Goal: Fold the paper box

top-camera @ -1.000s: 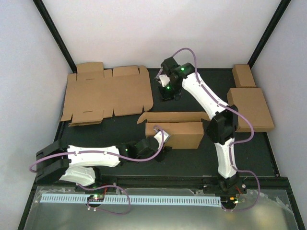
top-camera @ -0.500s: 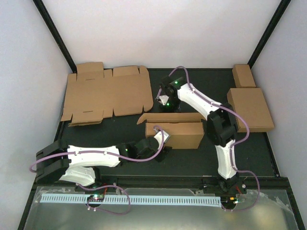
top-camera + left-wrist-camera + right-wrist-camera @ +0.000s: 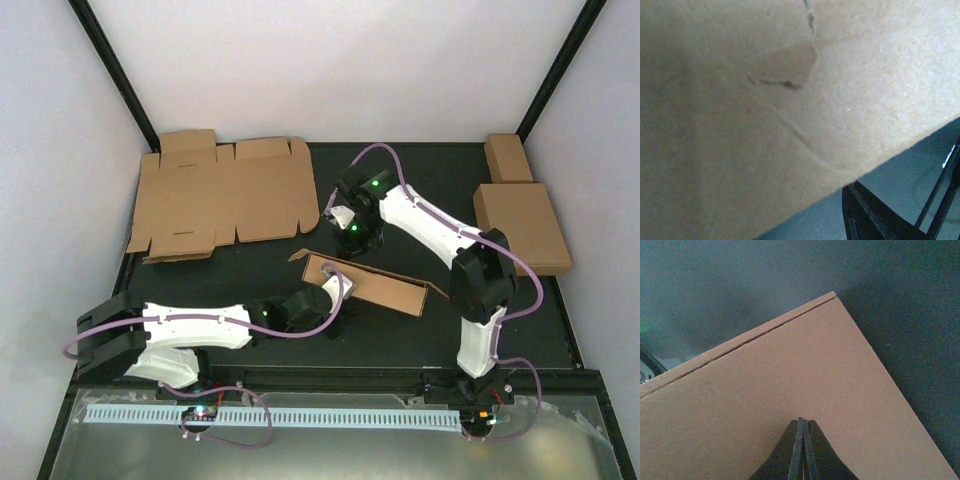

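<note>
**Paper box lying skewed between the two pincers**

The paper box (image 3: 378, 286) is lying near the middle of the dark surface (image 3: 250, 265). It is partly folded and is showing as a long brown strip slanting down toward the right.

The left pincer (image 3: 332, 288) is sitting at the box's left end, touching it. In the left wrist view the cardboard is filling nearly the whole frame, with one dark finger (image 3: 865, 215) poking out beneath its lower edge. Whether this pincer is gripping the cardboard or only resting against it cannot be told.

The right pincer (image 3: 801, 421) is hanging just behind the box's far edge, toward its left half. Its fingers are closing on each other with no visible gap. In its wrist view they are pointing at a plain cardboard panel, and whether they are touching it cannot be told.

A flat cardboard sheet (image 3: 225, 195) with flaps is lying at the far left of the surface, a small gap away from the paper box. A folded box (image 3: 522, 225) and a small oblong box (image 3: 508, 157) are resting along the right side.
</note>
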`<state>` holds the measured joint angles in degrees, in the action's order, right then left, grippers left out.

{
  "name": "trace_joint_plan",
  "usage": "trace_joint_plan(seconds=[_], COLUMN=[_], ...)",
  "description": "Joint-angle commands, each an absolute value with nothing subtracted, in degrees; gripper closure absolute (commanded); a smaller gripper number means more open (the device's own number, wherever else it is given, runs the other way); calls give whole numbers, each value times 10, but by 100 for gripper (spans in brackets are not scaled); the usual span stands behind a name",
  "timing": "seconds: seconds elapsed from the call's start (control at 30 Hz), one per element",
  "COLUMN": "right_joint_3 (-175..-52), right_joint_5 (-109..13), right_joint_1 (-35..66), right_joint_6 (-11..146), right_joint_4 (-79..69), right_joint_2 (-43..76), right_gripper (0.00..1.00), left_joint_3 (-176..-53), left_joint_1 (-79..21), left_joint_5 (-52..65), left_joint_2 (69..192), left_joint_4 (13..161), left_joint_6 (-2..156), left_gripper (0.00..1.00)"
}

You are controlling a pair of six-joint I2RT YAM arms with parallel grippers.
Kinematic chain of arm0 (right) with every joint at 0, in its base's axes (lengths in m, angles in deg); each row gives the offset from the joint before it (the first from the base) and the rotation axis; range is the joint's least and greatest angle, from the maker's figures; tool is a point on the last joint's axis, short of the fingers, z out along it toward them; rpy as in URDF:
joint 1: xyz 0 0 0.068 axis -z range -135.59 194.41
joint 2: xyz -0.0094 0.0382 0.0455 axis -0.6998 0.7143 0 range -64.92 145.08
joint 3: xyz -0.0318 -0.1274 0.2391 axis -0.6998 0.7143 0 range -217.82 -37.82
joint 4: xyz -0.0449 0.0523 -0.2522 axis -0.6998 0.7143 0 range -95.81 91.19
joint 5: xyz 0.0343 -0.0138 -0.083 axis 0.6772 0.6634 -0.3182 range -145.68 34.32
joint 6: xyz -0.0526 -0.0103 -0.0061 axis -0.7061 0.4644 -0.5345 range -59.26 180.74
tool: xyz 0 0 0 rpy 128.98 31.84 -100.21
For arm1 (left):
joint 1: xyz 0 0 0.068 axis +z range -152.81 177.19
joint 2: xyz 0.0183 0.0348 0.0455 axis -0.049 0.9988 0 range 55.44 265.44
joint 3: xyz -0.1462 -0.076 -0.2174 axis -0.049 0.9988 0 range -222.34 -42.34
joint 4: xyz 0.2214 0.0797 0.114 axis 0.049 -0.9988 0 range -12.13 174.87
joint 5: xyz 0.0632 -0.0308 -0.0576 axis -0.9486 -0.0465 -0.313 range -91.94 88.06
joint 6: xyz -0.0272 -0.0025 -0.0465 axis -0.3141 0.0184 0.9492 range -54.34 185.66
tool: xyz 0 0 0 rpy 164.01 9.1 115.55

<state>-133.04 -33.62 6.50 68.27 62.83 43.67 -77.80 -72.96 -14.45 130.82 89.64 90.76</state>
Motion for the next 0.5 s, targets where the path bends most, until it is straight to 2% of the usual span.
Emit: trace_joint_plan(seconds=[0.0,0.47], right_joint_3=[-1321,-1438], right_joint_5=[-327,-442], right_joint_1=[62,104], right_joint_6=[673,706], right_joint_4=[620,635], right_joint_2=[420,440], right_gripper=[98,98], left_joint_3=[-799,-800], left_joint_1=[-732,-733], left_joint_5=[-154,-145], left_joint_2=[1320,1315], left_joint_4=[906,901], left_joint_6=[903,910], left_gripper=[53,53])
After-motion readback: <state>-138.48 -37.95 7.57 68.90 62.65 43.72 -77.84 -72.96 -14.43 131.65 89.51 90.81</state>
